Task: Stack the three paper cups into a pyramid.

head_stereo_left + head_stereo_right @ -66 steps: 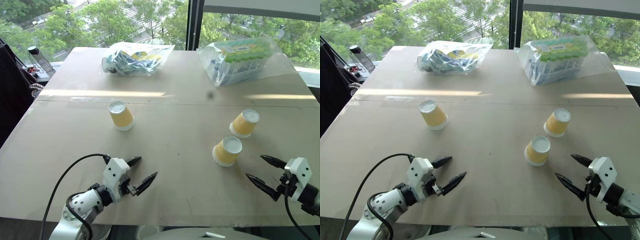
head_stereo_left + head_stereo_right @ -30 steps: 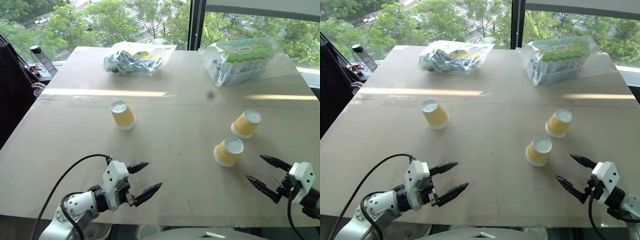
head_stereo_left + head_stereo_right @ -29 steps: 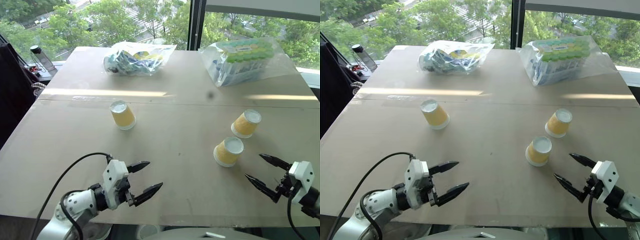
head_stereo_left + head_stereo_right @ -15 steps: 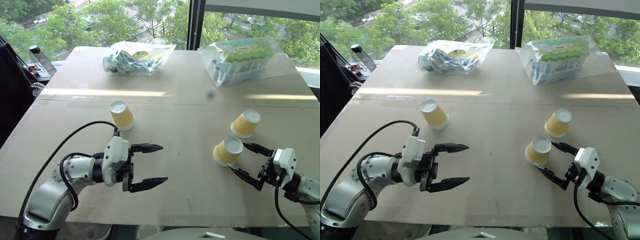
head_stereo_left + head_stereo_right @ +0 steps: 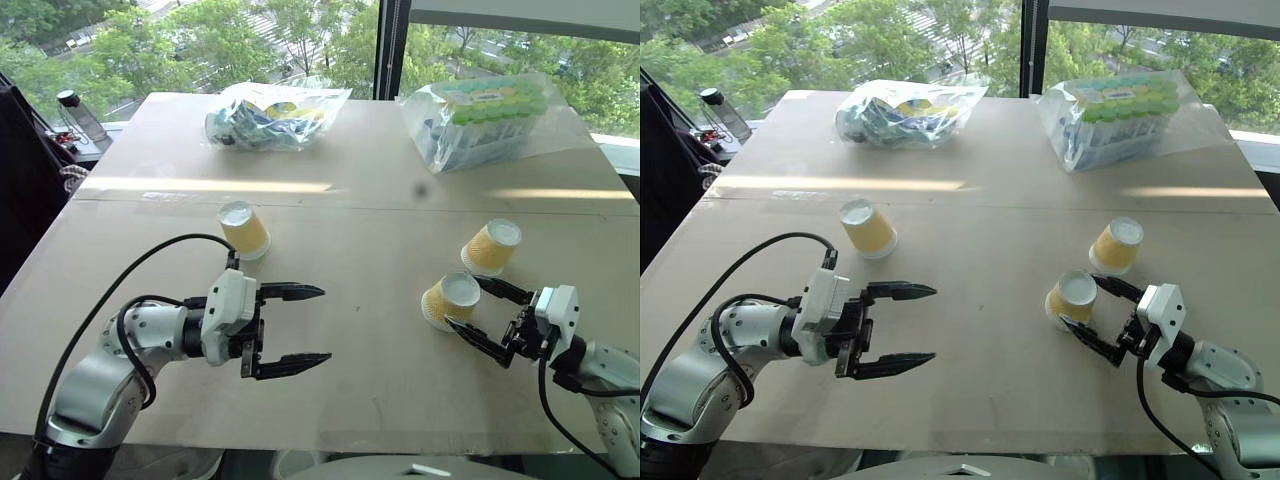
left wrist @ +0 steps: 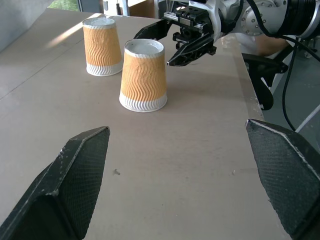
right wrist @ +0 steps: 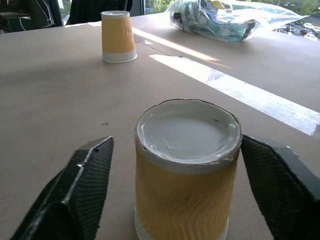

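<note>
Three yellow paper cups stand upside down on the tan table (image 5: pixel 350 390): one at the left (image 5: pixel 244 229), one near right (image 5: pixel 448 301), one further right (image 5: pixel 491 247). My right gripper (image 5: pixel 461 302) reaches level around the near right cup, one finger on each side. In the right wrist view that cup (image 7: pixel 186 175) stands between the fingers (image 7: pixel 75 190), with a gap on one side and the other finger almost at its wall. My left gripper (image 5: pixel 325 324) hovers wide open over the table's middle, pointing right, holding nothing. The left wrist view shows both right cups (image 6: pixel 144 75) and the right gripper (image 6: pixel 172 45).
At the back of the table lie a clear bag of blue and yellow packets (image 5: pixel 272 115) and a plastic-wrapped pack with green tops (image 5: pixel 487 117). A dark bottle (image 5: pixel 75 115) stands beyond the table's left edge. A black cable loops from my left arm.
My right gripper moved left, bringing its fingers to either side of the near right cup. My left gripper rose and swung to point right, then stayed still. The near right cup has shifted slightly left; the other two have not moved.
</note>
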Robot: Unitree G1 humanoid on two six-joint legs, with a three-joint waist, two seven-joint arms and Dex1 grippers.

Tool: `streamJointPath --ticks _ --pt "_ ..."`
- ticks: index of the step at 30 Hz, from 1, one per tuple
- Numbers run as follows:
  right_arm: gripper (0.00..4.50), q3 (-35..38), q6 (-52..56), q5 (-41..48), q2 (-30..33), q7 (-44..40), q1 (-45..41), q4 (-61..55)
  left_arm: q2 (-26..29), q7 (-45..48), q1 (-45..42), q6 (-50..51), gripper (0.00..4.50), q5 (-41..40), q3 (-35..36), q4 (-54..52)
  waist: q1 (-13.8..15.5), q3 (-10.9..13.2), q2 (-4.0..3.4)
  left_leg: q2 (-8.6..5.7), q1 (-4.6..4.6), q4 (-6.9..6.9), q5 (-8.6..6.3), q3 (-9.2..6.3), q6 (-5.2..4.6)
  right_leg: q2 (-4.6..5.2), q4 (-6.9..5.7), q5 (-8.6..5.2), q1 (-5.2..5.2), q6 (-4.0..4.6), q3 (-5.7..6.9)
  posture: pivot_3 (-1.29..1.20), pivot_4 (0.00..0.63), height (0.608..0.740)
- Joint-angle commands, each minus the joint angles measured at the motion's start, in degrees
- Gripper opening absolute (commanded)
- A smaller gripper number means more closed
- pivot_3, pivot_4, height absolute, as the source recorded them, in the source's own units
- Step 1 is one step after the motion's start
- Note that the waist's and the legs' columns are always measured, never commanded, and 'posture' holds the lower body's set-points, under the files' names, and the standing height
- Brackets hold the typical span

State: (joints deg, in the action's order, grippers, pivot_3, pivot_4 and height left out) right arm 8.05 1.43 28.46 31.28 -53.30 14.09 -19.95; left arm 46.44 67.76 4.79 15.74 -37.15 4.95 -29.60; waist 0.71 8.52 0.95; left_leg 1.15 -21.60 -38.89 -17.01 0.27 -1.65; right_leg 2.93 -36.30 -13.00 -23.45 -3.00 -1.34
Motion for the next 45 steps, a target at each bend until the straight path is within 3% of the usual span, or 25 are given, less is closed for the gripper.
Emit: streamJointPath --ticks 1,10,18,24,29,34,41,45 --pt "2.21 0.33 -0.90 0.37 -0.33 0.08 -0.74 -0.24 -0.45 0.13 0.24 -1.24 4.50 0.23 0.46 -0.67 -0.01 0.00 0.00 0.00 0.00 0.00 0.00 -0.01 0.00 0.00 0.00 0.00 0.00 0.00 0.00 0.00 0.150 0.740" --pt "2.11 -3.49 3.07 0.71 -1.95 2.17 -6.30 -0.98 -3.42 -4.69 4.98 -0.95 4.50 -1.23 4.04 -2.38 -0.27 0.00 0.00 0.04 0.03 0.00 0.00 0.00 0.00 0.00 -0.03 0.01 0.00 0.00 -0.02 0.00 0.150 0.740" --pt "2.11 -18.26 19.12 -9.84 -11.11 15.00 -30.85 6.43 -10.13 -16.87 9.01 0.66 4.50 -1.97 9.92 -3.46 -1.32 0.01 0.04 0.02 0.08 -0.03 0.01 -0.05 0.01 -0.01 -0.21 0.01 -0.04 0.03 -0.03 0.00 0.150 0.740" --pt "2.11 -21.24 20.54 -14.63 -18.56 19.09 -43.61 18.46 -11.01 -21.97 9.06 1.53 4.50 -0.03 10.95 -2.42 -1.17 0.01 0.04 -0.08 -0.09 -0.02 0.02 -0.27 0.03 0.05 -0.22 0.12 -0.13 -0.13 0.16 0.00 0.150 0.740" --pt "2.11 -20.54 20.81 -16.08 -20.82 19.71 -47.60 24.52 -12.57 -25.91 7.01 1.99 4.50 1.36 9.26 -1.92 -1.29 0.03 0.01 -0.16 -0.15 -0.02 0.02 -0.34 0.05 0.12 -0.18 0.13 -0.13 -0.15 0.23 0.00 0.150 0.740" --pt "4.47 -19.03 20.34 -14.36 -21.04 17.76 -46.48 22.70 -13.82 -27.65 5.13 2.30 4.50 2.24 8.35 -1.77 -1.51 0.02 0.01 -0.18 -0.14 -0.02 0.03 -0.38 0.06 0.11 -0.25 0.15 -0.13 -0.18 0.25 0.00 0.150 0.740" --pt "4.47 -15.54 22.18 -14.02 -14.14 17.50 -38.74 12.39 -13.57 -27.62 3.97 3.12 4.50 2.14 7.57 -1.77 -1.25 0.03 0.00 -0.21 -0.17 -0.02 0.03 -0.43 0.06 0.17 -0.22 0.15 -0.12 -0.19 0.30 0.00 0.150 0.740" --pt "4.47 -10.16 16.69 -15.06 -9.87 19.26 -31.82 2.57 -11.78 -24.26 2.01 3.81 4.50 2.21 4.18 -2.98 -1.32 0.04 -0.01 -0.25 -0.19 -0.02 0.03 -0.43 0.05 0.19 -0.19 0.15 -0.12 -0.19 0.29 0.00 0.150 0.740"
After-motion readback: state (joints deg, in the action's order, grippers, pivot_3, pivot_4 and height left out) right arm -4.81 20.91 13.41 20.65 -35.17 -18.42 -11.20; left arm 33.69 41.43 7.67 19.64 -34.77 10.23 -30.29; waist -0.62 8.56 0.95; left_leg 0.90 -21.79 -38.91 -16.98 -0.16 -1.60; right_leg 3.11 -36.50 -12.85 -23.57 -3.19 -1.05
